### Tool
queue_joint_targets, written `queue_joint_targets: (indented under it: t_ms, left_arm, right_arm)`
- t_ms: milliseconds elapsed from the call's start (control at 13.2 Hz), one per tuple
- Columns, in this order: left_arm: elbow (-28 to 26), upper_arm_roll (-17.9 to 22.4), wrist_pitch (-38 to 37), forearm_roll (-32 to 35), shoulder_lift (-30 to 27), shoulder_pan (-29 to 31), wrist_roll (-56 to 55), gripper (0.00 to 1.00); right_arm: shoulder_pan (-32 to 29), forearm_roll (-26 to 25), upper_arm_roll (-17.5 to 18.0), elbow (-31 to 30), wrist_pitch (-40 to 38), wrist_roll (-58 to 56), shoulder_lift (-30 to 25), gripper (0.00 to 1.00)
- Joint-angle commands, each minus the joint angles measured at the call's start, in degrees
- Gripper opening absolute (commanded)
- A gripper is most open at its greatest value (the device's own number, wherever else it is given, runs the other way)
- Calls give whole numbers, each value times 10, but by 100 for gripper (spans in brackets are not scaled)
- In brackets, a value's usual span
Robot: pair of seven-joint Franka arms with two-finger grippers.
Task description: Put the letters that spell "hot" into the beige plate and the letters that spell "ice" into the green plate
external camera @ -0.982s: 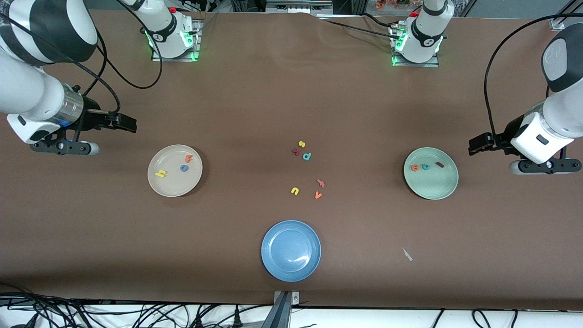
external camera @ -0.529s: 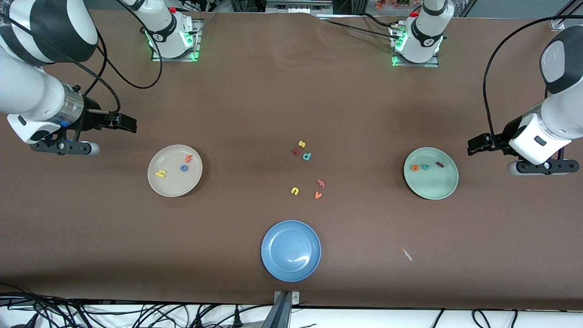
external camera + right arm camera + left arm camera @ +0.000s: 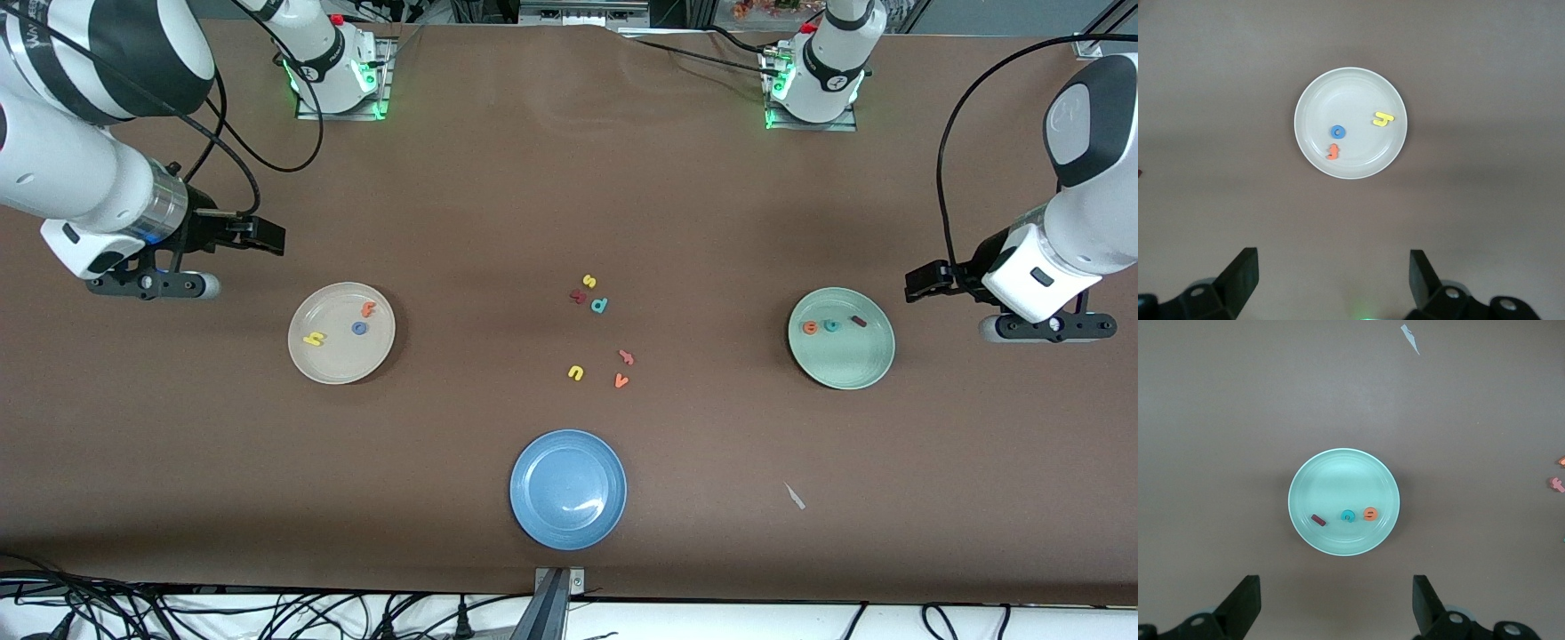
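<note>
The beige plate [image 3: 333, 360] [image 3: 1345, 93] holds the yellow h [image 3: 314, 339] [image 3: 1383, 119], the blue o [image 3: 359, 328] [image 3: 1337, 132] and the orange t [image 3: 368, 309] [image 3: 1333, 151]. In the green plate [image 3: 845, 364] [image 3: 1338, 480] lie the orange e [image 3: 810, 328] [image 3: 1370, 514], the teal c [image 3: 831, 325] [image 3: 1348, 516] and the dark red i [image 3: 859, 321] [image 3: 1318, 519]. My right gripper [image 3: 267, 236] [image 3: 1331, 280] hangs open and empty over bare table beside the beige plate. My left gripper [image 3: 925, 284] [image 3: 1337, 607] hangs open and empty over bare table beside the green plate.
A blue plate [image 3: 568, 489] sits near the front camera's edge. Loose letters lie mid-table: yellow s [image 3: 589, 281], teal d [image 3: 599, 306], a dark red letter [image 3: 578, 296], yellow u [image 3: 575, 372], orange v [image 3: 621, 381], a pink-orange letter [image 3: 626, 357]. A white scrap [image 3: 795, 496] lies near the green plate.
Both arms have drifted a little toward the middle of the table, grippers still open. Plates and letters have not moved.
</note>
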Motion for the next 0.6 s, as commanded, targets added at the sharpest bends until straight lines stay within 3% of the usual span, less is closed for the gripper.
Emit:
queue_joint_targets:
  t_ms: [0,529]
  left_arm:
    - [-5,2,-3,-7,-6,-3,10,100]
    - [-5,2,-9,-7,-6,-2,10,100]
  right_arm:
    - [1,-4,-2,37,-17,-9,1,100]
    - [2,-9,-4,61,-48,-10,1,100]
